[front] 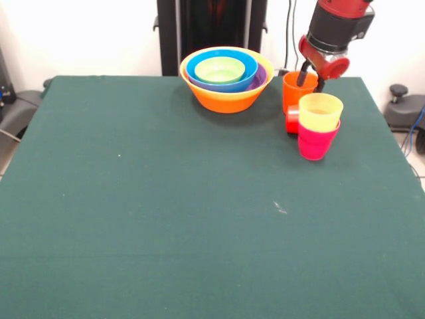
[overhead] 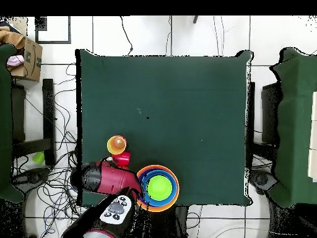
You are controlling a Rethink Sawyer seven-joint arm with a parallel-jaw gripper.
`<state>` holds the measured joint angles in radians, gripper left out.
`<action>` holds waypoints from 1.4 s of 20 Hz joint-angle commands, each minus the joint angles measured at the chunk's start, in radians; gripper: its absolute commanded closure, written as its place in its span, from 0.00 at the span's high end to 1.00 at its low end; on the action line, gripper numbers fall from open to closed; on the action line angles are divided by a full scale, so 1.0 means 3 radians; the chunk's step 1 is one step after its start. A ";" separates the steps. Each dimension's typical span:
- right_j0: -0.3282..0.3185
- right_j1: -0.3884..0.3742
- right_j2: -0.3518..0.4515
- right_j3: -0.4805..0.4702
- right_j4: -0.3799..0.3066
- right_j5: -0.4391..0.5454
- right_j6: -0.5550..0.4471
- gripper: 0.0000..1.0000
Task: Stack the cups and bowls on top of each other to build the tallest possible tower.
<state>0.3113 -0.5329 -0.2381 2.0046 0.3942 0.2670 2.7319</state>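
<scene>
The orange cup (front: 295, 92) stands upright at the table's (front: 166, 219) far right in the front view, with the gripper (front: 311, 78) at its rim: 1 finger seems inside, 1 outside, though I cannot tell whether they are pinching the wall. Thin, light, glossy plastic like this should slip and flex, so a rim pinch looks best. Just beside it sits the red cup (front: 292, 120), mostly hidden behind the yellow cup (front: 321, 111) nested in the pink cup (front: 315, 141). Farther left, the bowls (front: 226, 78) sit nested.
</scene>
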 commanded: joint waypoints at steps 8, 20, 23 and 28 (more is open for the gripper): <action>-0.0039 0.0426 0.0345 -0.0073 0.0034 -0.0426 0.0413 1.00; 0.0012 0.0474 0.0258 -0.0090 0.0039 -0.0482 0.0401 0.00; -0.0032 0.0468 0.0305 -0.0056 0.0022 -0.0533 0.0393 0.00; -0.0031 0.0272 0.0313 0.0062 0.0042 -0.0478 0.0437 0.00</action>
<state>0.3152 -0.4422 -0.2409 2.0059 0.3948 0.1906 2.7319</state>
